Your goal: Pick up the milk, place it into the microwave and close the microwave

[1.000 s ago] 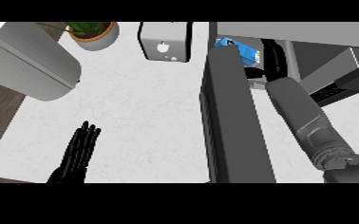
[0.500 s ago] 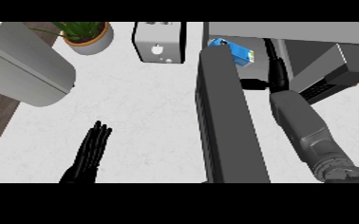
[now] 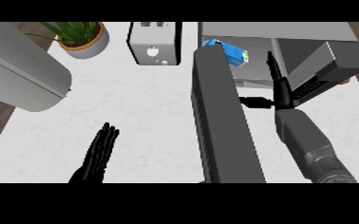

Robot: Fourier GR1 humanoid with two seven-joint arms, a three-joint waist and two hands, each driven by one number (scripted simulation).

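Observation:
The blue milk carton (image 3: pixel 229 52) lies inside the open microwave (image 3: pixel 280 32) at the view's upper right, partly hidden by the door's top edge. The dark microwave door (image 3: pixel 223 123) stands swung out toward me, running down the middle of the view. My right hand (image 3: pixel 278 83) is just right of the door, in front of the opening, with its fingers straight and its thumb pointing left at the door's inner side; it holds nothing and is apart from the carton. My left hand (image 3: pixel 98 154) rests open at the lower left, fingers up.
A silver toaster (image 3: pixel 154 44) stands at the back centre, and a potted plant (image 3: pixel 82 38) to its left. A large grey rounded object (image 3: pixel 28 80) fills the left edge. White countertop (image 3: pixel 133 109) spreads between them.
The view has shifted, so everything appears slightly further left. My right hand has drawn back from the carton, which stays in the microwave. The left hand keeps its open pose.

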